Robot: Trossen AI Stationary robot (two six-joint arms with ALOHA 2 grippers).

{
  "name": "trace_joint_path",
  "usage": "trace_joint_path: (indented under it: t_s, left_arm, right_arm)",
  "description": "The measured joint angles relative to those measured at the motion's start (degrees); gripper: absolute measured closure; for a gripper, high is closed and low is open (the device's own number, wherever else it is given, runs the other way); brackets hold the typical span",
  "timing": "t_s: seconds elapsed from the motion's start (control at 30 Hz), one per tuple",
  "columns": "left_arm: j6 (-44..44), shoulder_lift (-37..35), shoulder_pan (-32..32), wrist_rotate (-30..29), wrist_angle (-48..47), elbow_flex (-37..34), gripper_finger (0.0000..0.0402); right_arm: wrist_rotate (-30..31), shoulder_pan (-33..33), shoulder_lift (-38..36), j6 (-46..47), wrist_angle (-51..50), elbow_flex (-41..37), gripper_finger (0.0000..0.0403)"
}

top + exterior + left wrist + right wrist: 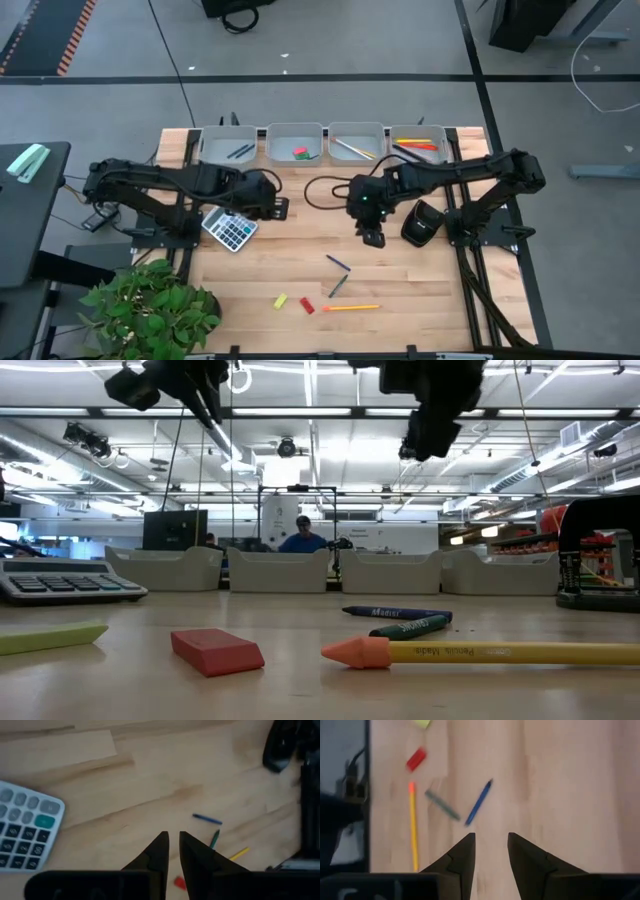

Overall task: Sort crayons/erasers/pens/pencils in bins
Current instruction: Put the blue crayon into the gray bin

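Note:
Four light-grey bins [295, 143] stand in a row at the table's far edge, holding pens, erasers, pencils and crayons. On the near part of the table lie a blue crayon [337, 262], a green crayon [338, 286], a yellow eraser [281, 300], a red eraser [308, 306] and a yellow pencil [350, 307]. My right gripper [491, 837] hovers open above the table's middle, just far of the blue crayon [479, 802]. My left gripper [173, 837] hangs beside the calculator, its fingers a narrow gap apart and empty.
A grey calculator [230, 229] lies left of the middle, under my left arm. A black device [422, 222] sits to the right of my right gripper. A potted plant [150, 310] overhangs the near left corner. Bare wood lies between the grippers and the loose items.

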Motion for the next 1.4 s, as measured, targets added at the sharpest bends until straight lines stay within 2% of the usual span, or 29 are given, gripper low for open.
trace_joint_path:
  t_s: [0.1,0.23,0.43,0.53,0.67,0.8,0.9,1.07,1.23,1.4]
  left_arm:
    - [4.6,0.0,-0.3,-0.5,-0.2,0.0,0.035]
    - [5.7,0.0,-0.3,-5.6,1.2,0.0,0.0342]
    - [10.6,1.5,-2.5,-11.7,9.5,0.0,0.0336]
    - [15.8,3.5,-4.4,-11.0,13.7,0.0,0.0337]
    - [21.6,4.4,-5.7,-6.9,17.9,0.0,0.0344]
    - [31.1,4.0,-6.2,-3.1,18.8,0.0,0.0351]
    - [35.3,3.6,-6.5,0.2,17.7,0.0,0.0353]
    - [34.7,3.6,-7.1,1.1,18.0,0.0,0.035]
    - [33.9,3.6,-7.8,1.0,18.2,0.0,0.0351]
    - [34.1,3.6,-8.2,1.0,17.7,0.0,0.0349]
  right_arm:
    - [5.1,-1.0,0.0,2.5,3.0,0.0,0.0279]
    - [12.6,-3.0,0.0,7.6,6.6,0.0,0.0279]
    - [18.1,-6.1,0.0,10.5,11.0,-0.2,0.0279]
    - [20.4,-6.7,0.1,13.7,13.1,-0.8,0.0279]
    - [18.4,-5.2,0.1,22.3,13.1,-0.9,0.0279]
    - [13.0,1.2,0.1,23.4,12.0,-0.9,0.0279]
    - [14.4,6.6,0.5,21.8,9.9,-0.9,0.0279]
    - [19.4,13.7,0.7,14.9,6.8,-0.9,0.0279]
    - [20.0,16.7,1.2,28.4,5.4,-0.8,0.0279]
    - [12.7,15.7,6.2,36.1,5.5,-0.9,0.0279]
